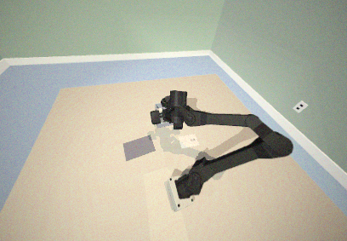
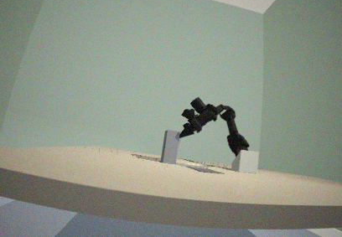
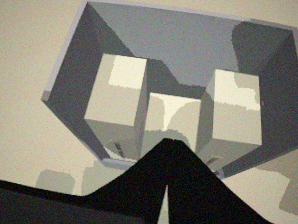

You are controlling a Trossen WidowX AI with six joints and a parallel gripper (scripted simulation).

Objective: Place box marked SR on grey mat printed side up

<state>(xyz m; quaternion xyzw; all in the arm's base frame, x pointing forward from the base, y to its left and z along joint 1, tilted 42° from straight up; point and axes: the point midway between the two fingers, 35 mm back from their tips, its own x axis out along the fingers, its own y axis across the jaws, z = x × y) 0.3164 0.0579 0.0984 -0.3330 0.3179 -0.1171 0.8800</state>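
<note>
Three boxes are standing in the bin [image 1: 163,125] [image 2: 169,148] [image 3: 65,56], the SR one among them; can't tell which. In the wrist view, the left box [image 3: 116,90] and right box [image 3: 237,110] are showing dark print low on their near sides; the middle box [image 3: 176,107] is sitting between, partly hidden. Gripper [image 1: 163,116] [image 2: 180,136] [image 3: 170,148] is pointing into the bin, fingers together, holding nothing; contact unclear. Grey mat [image 1: 139,147] [image 2: 205,170] is lying near the bin, bearing no box. White sheet [image 1: 189,140] is lying beyond the mat, toward the arm's elbow.
</note>
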